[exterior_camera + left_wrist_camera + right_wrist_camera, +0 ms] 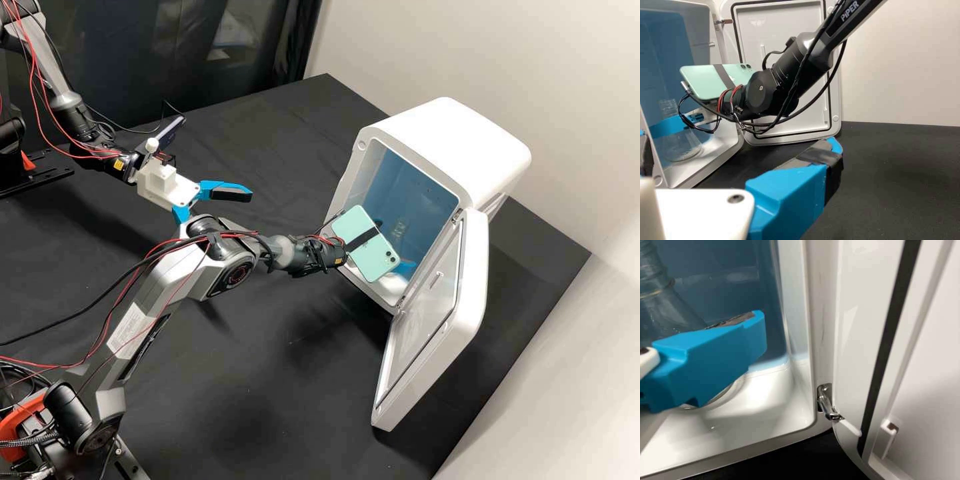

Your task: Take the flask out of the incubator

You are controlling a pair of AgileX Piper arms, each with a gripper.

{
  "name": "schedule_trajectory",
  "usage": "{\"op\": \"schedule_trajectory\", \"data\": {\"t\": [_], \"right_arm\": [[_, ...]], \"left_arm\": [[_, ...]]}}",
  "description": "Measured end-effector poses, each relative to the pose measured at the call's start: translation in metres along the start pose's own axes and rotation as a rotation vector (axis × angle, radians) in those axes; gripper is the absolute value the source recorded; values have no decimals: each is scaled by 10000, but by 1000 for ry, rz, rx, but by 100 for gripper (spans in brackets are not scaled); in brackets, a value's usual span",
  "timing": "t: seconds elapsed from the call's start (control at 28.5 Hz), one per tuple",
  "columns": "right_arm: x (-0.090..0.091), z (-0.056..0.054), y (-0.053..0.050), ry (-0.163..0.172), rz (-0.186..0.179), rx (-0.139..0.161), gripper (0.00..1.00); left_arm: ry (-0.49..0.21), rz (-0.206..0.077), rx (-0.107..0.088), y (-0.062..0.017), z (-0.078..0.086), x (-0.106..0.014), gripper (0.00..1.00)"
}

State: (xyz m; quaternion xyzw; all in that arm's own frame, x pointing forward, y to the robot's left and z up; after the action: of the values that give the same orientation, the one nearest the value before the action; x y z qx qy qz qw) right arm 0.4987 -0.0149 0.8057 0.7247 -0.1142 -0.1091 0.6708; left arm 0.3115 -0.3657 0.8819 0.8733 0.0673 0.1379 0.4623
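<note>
The incubator stands on the far right of the bench, its door swung wide open. The flask, clear glass, stands upright on the white floor inside, near the front opening. The right arm reaches into the chamber, a green phone strapped to its wrist. The right gripper is low inside, right at the flask; blue crosses the front of the glass, but it cannot be told whether the pincer pinches it. The left gripper hangs above the bench well left of the incubator, its pincer spread and holding nothing
</note>
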Motion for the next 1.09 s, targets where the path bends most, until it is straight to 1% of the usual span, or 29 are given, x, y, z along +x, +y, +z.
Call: {"op": "schedule_trajectory", "data": {"t": [0.21,0.84,1.09], "right_arm": [[-3,-6,-10,5,-3,-9,0],[-3,-6,-11,5,-3,-6,0],[-9,10,-23,1,-7,-8,0]], "left_arm": [[0,0,0,0,0,0,100],[0,0,0,0,0,0,100],[0,0,0,0,0,0,100]]}}
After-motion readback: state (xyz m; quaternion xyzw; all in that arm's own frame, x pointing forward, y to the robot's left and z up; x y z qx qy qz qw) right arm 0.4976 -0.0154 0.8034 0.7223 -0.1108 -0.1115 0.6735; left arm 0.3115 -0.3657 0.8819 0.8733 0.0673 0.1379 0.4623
